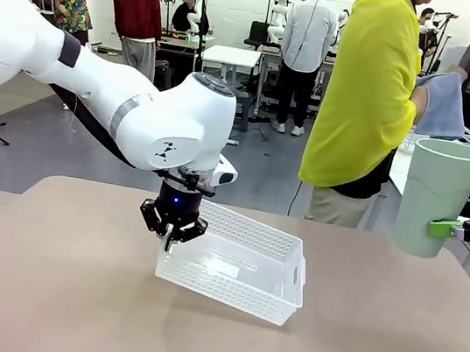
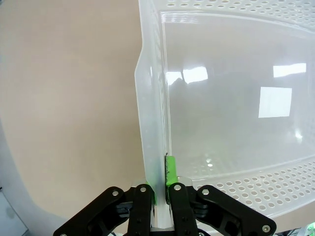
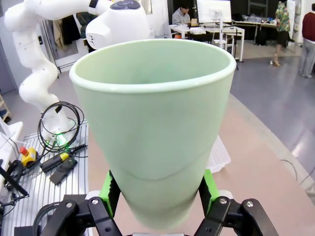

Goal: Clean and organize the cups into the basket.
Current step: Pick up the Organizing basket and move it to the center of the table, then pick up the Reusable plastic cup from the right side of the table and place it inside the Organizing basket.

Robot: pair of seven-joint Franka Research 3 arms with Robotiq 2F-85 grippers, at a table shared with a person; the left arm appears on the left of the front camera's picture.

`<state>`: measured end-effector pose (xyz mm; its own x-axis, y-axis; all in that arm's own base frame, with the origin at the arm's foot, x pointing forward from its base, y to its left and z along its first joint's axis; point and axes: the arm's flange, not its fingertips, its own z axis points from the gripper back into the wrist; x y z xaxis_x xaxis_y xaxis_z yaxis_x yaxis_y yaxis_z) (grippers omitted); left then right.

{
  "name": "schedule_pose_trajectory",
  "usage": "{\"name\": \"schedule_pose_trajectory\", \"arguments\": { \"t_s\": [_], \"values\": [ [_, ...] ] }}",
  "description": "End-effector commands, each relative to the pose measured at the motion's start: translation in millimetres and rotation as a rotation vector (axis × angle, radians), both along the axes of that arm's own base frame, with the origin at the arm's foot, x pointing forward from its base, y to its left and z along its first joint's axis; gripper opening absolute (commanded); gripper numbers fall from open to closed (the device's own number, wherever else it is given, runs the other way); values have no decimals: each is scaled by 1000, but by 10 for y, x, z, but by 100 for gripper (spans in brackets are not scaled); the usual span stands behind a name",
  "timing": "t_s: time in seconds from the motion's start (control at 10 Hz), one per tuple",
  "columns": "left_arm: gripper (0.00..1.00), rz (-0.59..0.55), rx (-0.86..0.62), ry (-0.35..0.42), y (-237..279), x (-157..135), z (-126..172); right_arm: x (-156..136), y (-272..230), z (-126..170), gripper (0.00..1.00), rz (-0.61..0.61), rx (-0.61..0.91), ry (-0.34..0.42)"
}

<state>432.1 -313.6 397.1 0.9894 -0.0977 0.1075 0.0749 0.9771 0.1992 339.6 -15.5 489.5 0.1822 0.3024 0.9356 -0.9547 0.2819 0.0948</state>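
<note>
Your left gripper (image 1: 171,234) is clamping the basket's (image 1: 255,232) thin side wall at mid-table. The plastic is looking light and flexible, so you are gripping best at the rim. Your right gripper (image 3: 157,199) is grasping the mint cup (image 1: 438,193) low on its body, upright above the table's (image 1: 41,289) right edge. It is looking stiff and slippery.

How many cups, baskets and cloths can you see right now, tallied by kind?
Cups: 1, the mint green cup, gripped by the right hand.
Baskets: 1, the white basket, its side wall pinched by the left hand.
Cloths: 1, the grey-blue cloth, held by the person.
Total: 3.
</note>
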Motion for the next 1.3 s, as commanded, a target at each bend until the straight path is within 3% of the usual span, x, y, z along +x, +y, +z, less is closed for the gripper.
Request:
{"name": "schedule_pose_trajectory", "arguments": {
  "t_s": [0.0, 0.4, 0.8, 0.9, 1.0, 1.2],
  "values": [
    [0, 77, -59, -7, -12, 24, -96, 29, 22, -2, 23, 1, 16, -22],
    [0, 180, -102, -6, 22, 55, -214, 29, 22, -2, 23, 1, 16, -22],
    [0, 147, -92, 19, 60, 93, -169, 29, 22, -2, 23, 1, 16, -22],
    [0, 147, -92, 19, 60, 93, -169, 0, 0, 0, 80, 0, 0, 0],
    [0, 147, -92, 19, 60, 93, -169, 13, 276, -51, 80, 68, -270, -6],
    [0, 147, -92, 19, 60, 93, -169, 132, 815, 43, 80, 159, -626, 30]
  ]
}}
